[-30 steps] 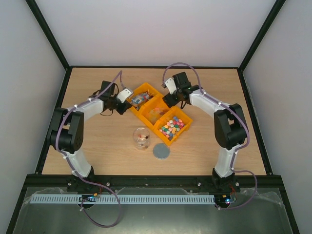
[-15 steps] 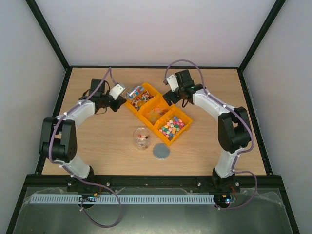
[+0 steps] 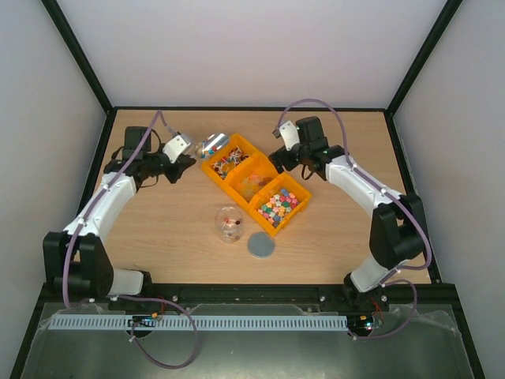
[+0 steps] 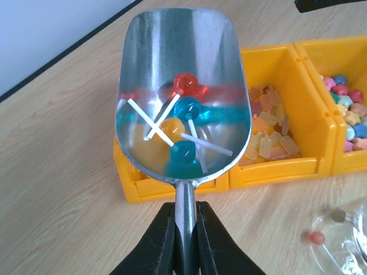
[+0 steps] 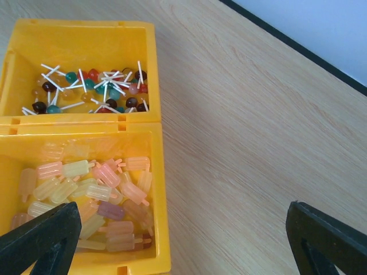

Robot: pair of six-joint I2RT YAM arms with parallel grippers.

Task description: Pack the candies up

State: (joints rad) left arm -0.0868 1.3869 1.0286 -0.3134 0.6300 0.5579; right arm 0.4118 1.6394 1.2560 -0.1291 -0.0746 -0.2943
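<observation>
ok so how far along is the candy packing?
Early. Done: clear cup holds a few pieces. In hand: left gripper shut on the scoop, loaded with lollipops. Left: likely tip them in, then more from the yellow bins; grey disc lies beside the cup. Right gripper open.

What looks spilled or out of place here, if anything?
Nothing stands out. The candies lie inside the three yellow bins and the clear cup. Four lollipops rest in the scoop gripped by the left gripper. None show loose on the table.
</observation>
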